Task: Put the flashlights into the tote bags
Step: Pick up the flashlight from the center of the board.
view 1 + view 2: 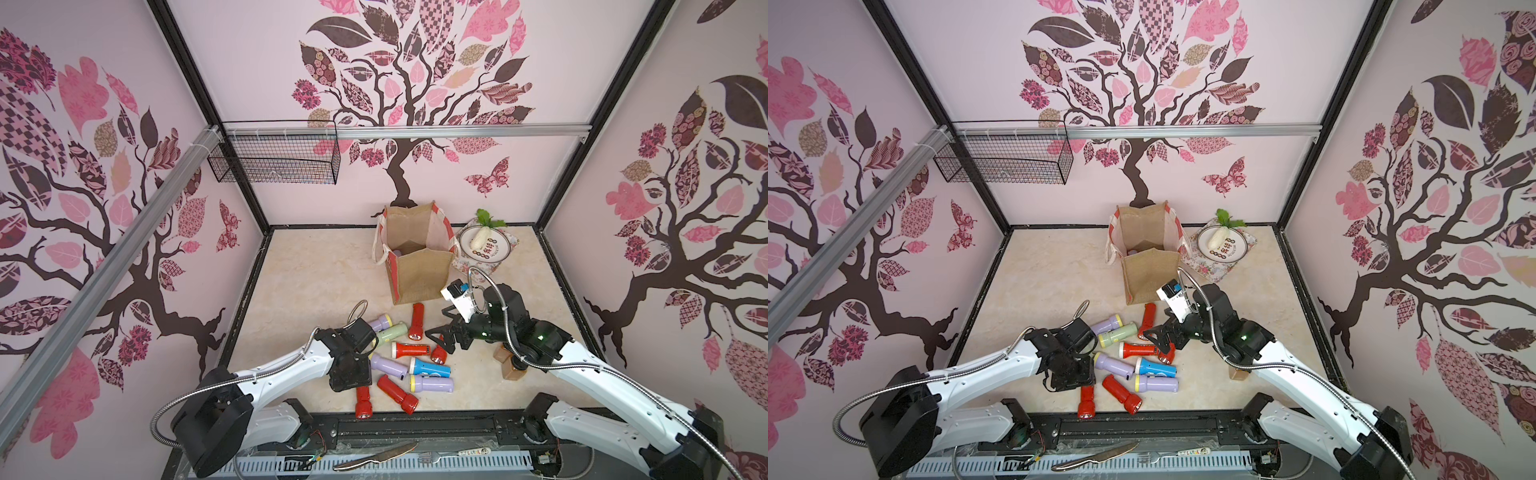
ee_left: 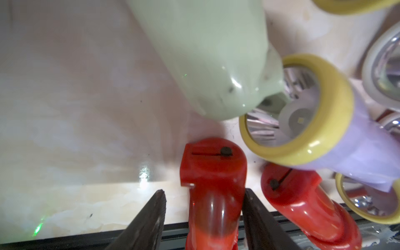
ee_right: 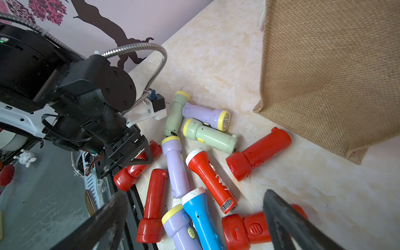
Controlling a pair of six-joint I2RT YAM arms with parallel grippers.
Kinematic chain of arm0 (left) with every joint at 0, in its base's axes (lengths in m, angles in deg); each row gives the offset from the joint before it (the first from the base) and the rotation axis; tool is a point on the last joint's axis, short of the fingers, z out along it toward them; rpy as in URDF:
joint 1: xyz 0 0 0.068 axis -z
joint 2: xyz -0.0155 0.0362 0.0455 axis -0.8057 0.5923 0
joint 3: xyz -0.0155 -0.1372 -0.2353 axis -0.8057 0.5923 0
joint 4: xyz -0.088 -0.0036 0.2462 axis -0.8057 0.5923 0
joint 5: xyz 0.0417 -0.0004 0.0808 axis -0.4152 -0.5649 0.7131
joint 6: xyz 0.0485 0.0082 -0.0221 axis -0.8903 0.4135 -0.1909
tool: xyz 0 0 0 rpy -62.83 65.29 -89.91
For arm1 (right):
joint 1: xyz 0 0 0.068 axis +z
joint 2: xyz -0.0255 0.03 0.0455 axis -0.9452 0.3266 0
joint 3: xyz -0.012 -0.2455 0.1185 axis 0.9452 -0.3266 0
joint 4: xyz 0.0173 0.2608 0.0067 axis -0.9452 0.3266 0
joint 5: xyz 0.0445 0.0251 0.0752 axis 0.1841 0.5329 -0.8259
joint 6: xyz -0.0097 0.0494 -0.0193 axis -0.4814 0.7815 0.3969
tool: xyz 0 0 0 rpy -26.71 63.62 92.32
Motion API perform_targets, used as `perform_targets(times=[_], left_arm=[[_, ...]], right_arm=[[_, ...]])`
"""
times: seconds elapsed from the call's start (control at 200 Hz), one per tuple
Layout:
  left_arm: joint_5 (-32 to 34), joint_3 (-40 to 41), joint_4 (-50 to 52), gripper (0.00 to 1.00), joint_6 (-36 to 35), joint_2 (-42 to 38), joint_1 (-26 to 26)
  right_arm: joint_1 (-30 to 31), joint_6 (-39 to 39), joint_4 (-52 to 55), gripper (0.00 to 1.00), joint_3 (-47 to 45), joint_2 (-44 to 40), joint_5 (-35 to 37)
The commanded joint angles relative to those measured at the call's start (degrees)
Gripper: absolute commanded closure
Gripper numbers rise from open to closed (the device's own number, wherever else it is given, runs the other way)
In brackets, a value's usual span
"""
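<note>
The burlap tote bag (image 1: 419,270) stands open at the back of the table (image 1: 316,270), the flashlights (image 1: 411,350) heaped just in front of it. They look light, stiff and glossy, likely slippery; the straight barrel behind the flared head seems the place to pinch. My left gripper (image 2: 204,192) straddles a red flashlight (image 2: 213,173) at the heap's near edge, not yet clamped: one pad (image 2: 255,218) touches its barrel, the other shows a gap. My right gripper (image 3: 194,194) hangs wide open, empty, over the heap.
</note>
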Motion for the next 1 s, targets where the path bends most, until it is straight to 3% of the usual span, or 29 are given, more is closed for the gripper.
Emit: perform_targets(times=[0.0,0.385,0.665,0.815,0.99], left_arm=[[0.9,1.9,-2.3,0.45,-0.5,1.1,0.3],[2.3,2.3,-3.8,0.63,-1.3,3.9,0.2],[5.9,0.3,-0.2,0.91,-1.0,-0.5,0.2],[7.4,-3.0,3.7,1.00,-1.5,-4.9,-0.5],[9.3,-9.6,9.9,1.00,-3.8,-8.3,-3.0]], right_arm=[[0.1,-0.8,-0.5,0.00,0.1,-0.2,0.2],[0.2,-2.0,0.8,0.00,1.4,-0.3,3.0],[0.2,-1.9,1.5,0.00,2.8,-0.7,4.3],[0.1,-1.2,2.4,0.00,2.8,-2.1,5.4],[0.1,-1.0,3.0,0.00,3.5,-2.6,6.4]])
